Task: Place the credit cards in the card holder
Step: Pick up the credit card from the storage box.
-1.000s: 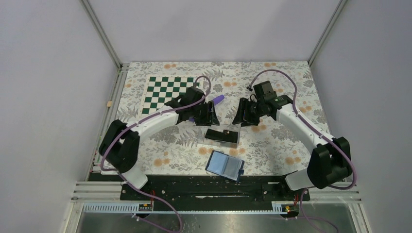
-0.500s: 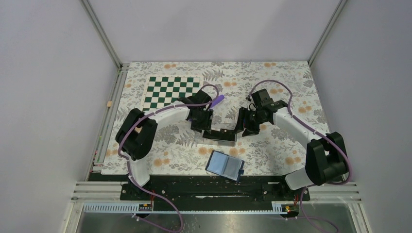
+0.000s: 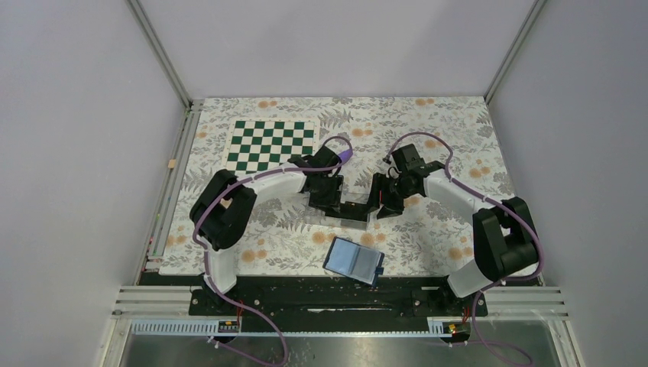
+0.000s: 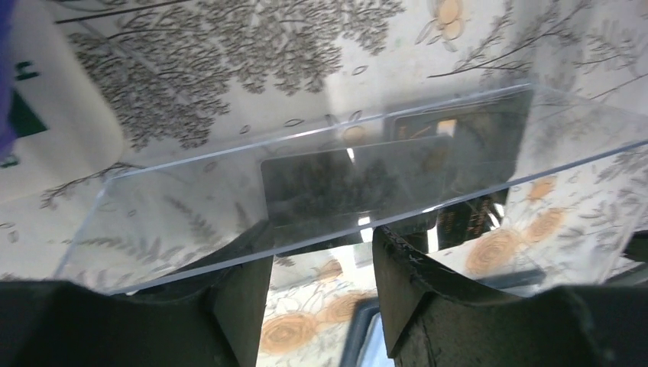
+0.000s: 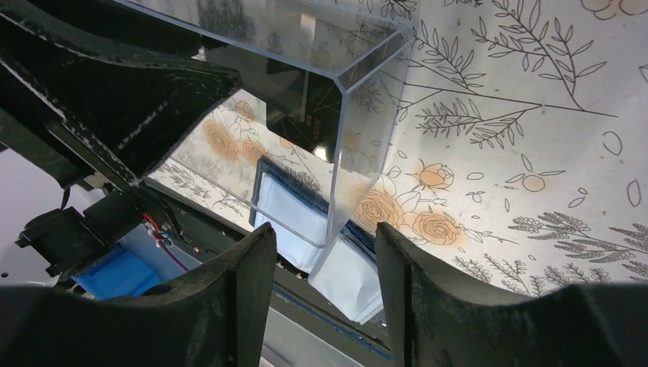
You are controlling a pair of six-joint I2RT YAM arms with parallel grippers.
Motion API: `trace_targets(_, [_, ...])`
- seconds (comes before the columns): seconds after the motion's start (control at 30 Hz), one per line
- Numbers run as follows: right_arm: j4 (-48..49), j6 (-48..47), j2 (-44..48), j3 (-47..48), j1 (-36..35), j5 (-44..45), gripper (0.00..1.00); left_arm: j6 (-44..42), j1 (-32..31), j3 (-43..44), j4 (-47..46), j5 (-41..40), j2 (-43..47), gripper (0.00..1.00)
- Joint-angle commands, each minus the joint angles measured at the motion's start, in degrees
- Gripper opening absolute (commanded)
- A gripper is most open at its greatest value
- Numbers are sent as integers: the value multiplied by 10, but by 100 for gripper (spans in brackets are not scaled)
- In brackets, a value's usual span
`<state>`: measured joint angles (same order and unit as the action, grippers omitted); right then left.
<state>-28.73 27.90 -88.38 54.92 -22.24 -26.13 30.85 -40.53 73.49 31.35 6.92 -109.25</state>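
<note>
Dark credit cards (image 4: 344, 180) lie overlapping inside a clear plastic tray (image 3: 365, 216) at mid-table. My left gripper (image 3: 330, 203) stands open at the tray's left end, its fingertips (image 4: 237, 283) right under the near wall's rim (image 4: 191, 256). My right gripper (image 3: 380, 205) is open at the tray's right end, and the tray's corner edge (image 5: 336, 191) stands in the gap between its fingers without touching them. The card holder (image 3: 353, 260) lies open near the front edge, pale blue-grey pockets up; in the right wrist view the card holder (image 5: 344, 283) shows through the tray.
A green-and-white chessboard mat (image 3: 271, 144) lies at the back left on the flower-print tablecloth (image 3: 443, 229). Grey walls close the cell on three sides. The black rail (image 3: 306, 294) with both arm bases runs just in front of the card holder.
Both arms have pulled in and come down from behind the tray to its two ends. Tray and cards have shifted slightly to the left; the card holder has not moved. The jaws stand as wide as before.
</note>
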Motion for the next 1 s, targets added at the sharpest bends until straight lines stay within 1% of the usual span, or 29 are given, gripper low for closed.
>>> trace_targets(0.0, [23, 8, -7, -4, -4, -21, 58, 30, -14, -29, -67, 43, 15, 50])
trace_targets(0.1, [28, 10, -11, -3, -4, -24, 57, 42, -20, -49, -110, 71, 41, 50])
trace_targets(0.17, [27, 9, -14, -2, -5, -25, 56, 50, -20, -66, -130, 73, 62, 50])
trace_targets(0.37, [27, 6, -23, 0, -5, -25, 56, 46, -17, -70, -89, 7, 88, 50])
trace_targets(0.43, [27, 6, -24, 1, -5, -25, 56, 40, -17, -61, -67, -14, 84, 50])
trace_targets(0.53, [27, 6, -27, 2, -5, -24, 55, 42, -14, -61, -65, -17, 75, 50])
trace_targets(0.73, [28, 5, -34, 4, -6, -25, 47, 56, -10, -45, -62, -6, 23, 50])
trace_targets(0.87, [27, 5, -34, 3, -6, -27, 46, 76, -10, -52, -102, 20, 15, 49])
trace_targets(0.97, [27, 4, -35, 4, -6, -27, 45, 91, -10, -61, -151, 47, 20, 48])
